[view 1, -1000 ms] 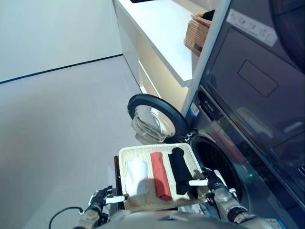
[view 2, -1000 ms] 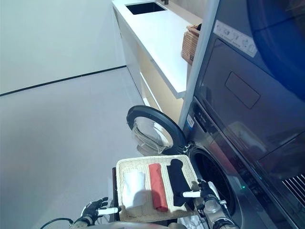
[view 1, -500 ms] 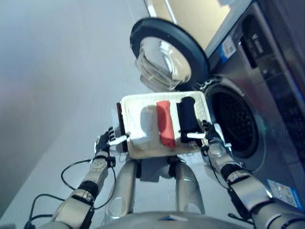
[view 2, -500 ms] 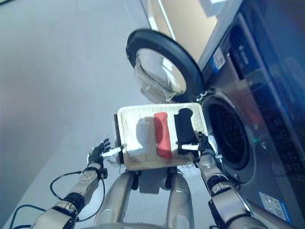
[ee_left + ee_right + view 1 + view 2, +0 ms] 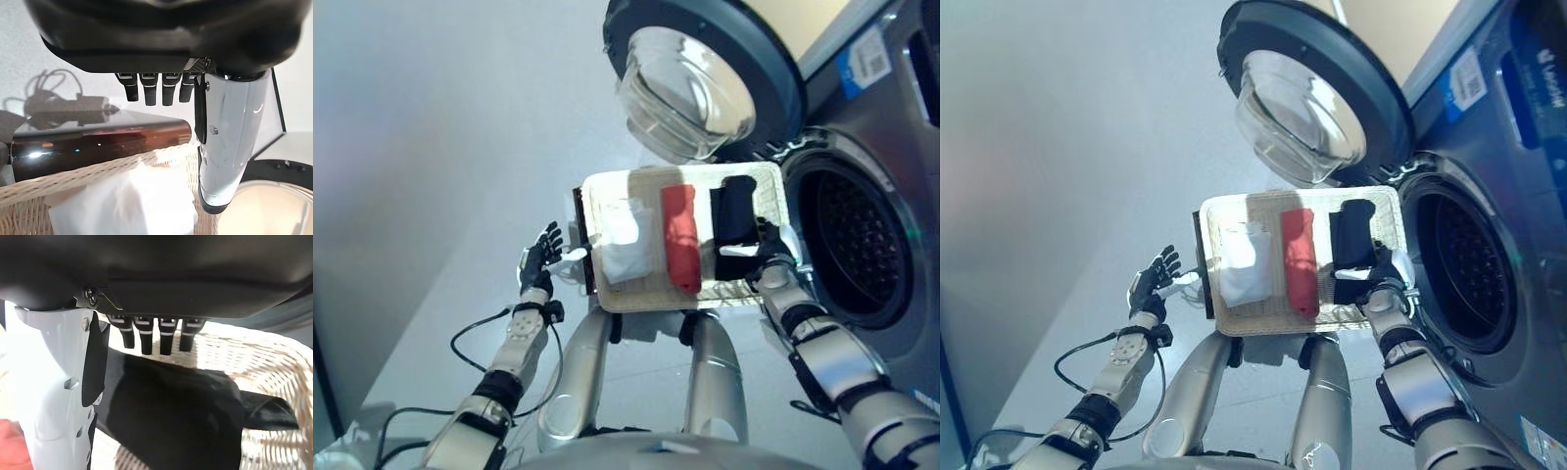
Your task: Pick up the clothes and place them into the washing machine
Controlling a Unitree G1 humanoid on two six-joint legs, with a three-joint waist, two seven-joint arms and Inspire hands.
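A wicker tray (image 5: 646, 177) holds a folded white cloth (image 5: 625, 245), a red roll (image 5: 680, 238) and a black roll (image 5: 736, 217) side by side. My right hand (image 5: 770, 258) hovers open over the near end of the black roll (image 5: 181, 406), its fingers (image 5: 146, 338) straight above the cloth and holding nothing. At the tray's left edge my left hand (image 5: 543, 253) is open, with its thumb (image 5: 230, 137) pointing at the white cloth (image 5: 132, 205). The washing machine's drum (image 5: 857, 245) gapes just right of the tray.
The round washer door (image 5: 695, 83) is swung wide open behind the tray. The tray rests on a dark glossy stand (image 5: 98, 142). Grey floor (image 5: 431, 147) spreads out to the left.
The camera has tipped down, so the whole picture has shifted. Both hands stay at the tray's sides, and the right hand now lies a little further over the black roll.
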